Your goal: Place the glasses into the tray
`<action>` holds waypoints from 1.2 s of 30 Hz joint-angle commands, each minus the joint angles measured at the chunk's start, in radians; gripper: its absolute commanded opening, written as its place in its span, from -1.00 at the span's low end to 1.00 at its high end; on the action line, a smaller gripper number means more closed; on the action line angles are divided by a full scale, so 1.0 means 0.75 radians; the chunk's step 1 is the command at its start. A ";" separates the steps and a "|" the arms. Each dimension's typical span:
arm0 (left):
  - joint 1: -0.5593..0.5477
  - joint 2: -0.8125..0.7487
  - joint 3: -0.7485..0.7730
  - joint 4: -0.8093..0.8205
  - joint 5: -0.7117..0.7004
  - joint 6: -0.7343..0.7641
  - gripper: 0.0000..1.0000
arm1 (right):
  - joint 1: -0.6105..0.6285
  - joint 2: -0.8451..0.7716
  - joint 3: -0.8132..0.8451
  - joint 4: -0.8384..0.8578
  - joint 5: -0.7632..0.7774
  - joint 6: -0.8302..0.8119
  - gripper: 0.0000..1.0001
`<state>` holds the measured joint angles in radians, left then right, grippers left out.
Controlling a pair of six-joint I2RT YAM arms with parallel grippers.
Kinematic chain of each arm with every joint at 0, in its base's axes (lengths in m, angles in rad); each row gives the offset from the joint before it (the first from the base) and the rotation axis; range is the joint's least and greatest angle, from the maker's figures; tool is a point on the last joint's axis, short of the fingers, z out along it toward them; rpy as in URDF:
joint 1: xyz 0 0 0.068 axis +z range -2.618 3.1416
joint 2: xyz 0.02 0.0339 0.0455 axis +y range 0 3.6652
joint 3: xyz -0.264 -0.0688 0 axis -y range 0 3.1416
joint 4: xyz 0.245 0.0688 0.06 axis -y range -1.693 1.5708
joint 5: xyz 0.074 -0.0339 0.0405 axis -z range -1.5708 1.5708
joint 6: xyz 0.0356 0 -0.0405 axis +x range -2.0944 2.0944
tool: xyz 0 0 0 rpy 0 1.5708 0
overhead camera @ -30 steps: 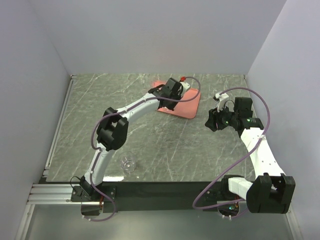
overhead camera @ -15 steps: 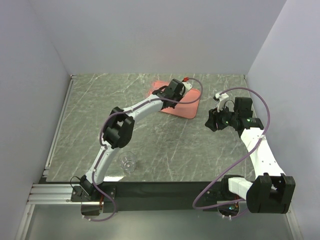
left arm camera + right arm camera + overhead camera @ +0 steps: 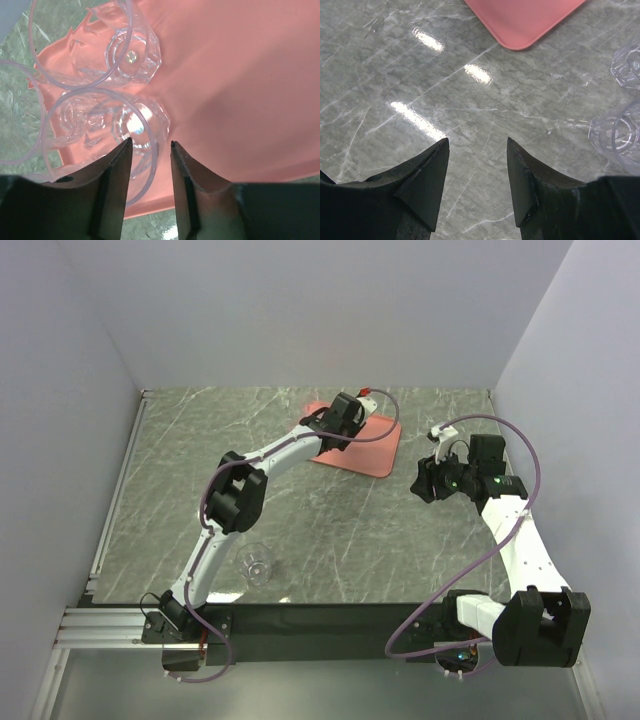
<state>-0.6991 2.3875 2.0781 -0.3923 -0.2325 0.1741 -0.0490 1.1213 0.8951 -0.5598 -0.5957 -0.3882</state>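
My left claw (image 3: 150, 144) straddles the wall of 1 glass (image 3: 100, 125), which stands in the tray (image 3: 240, 75) near its edge beside another glass (image 3: 127, 55), though I cannot tell whether I am pinching or released; my right claw (image 3: 477, 141) hangs open.

The left arm (image 3: 285, 452) and right arm (image 3: 522, 552) are rounded white links joined by chunky black joint housings (image 3: 232, 502). A thin purple cable (image 3: 538, 468) loops loosely along each. A small red plug (image 3: 366, 394) sits at the left wrist and a white plug (image 3: 438, 428) at the right, near a glowing green light (image 3: 497, 480). The left hand (image 3: 150, 144) and right hand (image 3: 477, 142) have matte black, wedge-shaped fingers (image 3: 422, 182). One left finger has a small round hole (image 3: 65, 178).
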 commanded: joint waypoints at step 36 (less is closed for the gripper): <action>0.398 -1.688 -1.469 0.409 0.046 -0.441 0.76 | 0.537 0.100 0.199 -0.198 -0.210 -0.155 0.17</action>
<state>-0.4648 1.2335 1.0649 -0.1310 -0.1993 -0.1078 0.2687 1.1542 0.9581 -0.6586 -0.7090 -0.4816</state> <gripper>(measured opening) 0.867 0.580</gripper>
